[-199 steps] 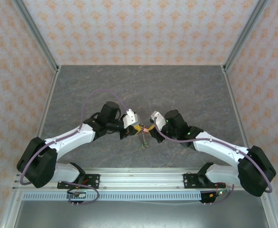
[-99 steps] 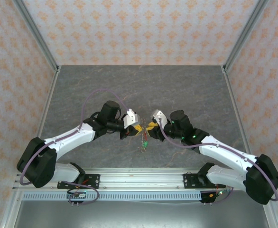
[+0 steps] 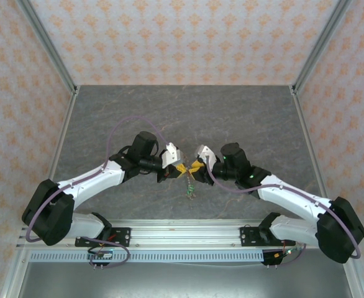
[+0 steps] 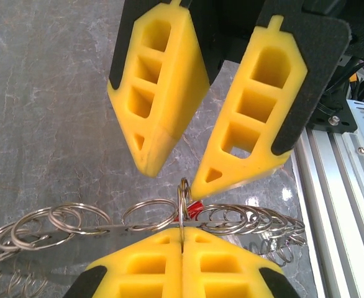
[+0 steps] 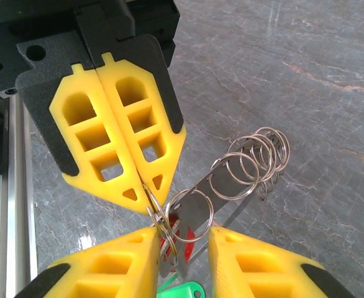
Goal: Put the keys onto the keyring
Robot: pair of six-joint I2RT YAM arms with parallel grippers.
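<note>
My left gripper (image 3: 180, 167) is shut on a thin steel split ring (image 4: 183, 197), which stands upright between its yellow fingers (image 4: 146, 261). A flat metal strip (image 5: 202, 200) carrying several more split rings hangs from that ring. Behind the rings I see the red tag (image 5: 176, 231) of one key. The blue-tagged key is hidden. The keyring's green tag (image 5: 183, 290) peeks out below; I cannot make out its bead chain. My right gripper (image 3: 194, 167) is open, tip to tip with the left one, its fingers (image 5: 250, 261) either side of the ring cluster. The bundle (image 3: 189, 185) dangles beneath both grippers.
The grey marbled tabletop (image 3: 244, 118) lies under the bundle. An aluminium rail (image 3: 182, 228) runs along the near edge. Patterned walls (image 3: 182, 37) enclose the other three sides.
The right gripper has risen a little and opened wider. The left arm and the hanging bundle have stayed in place.
</note>
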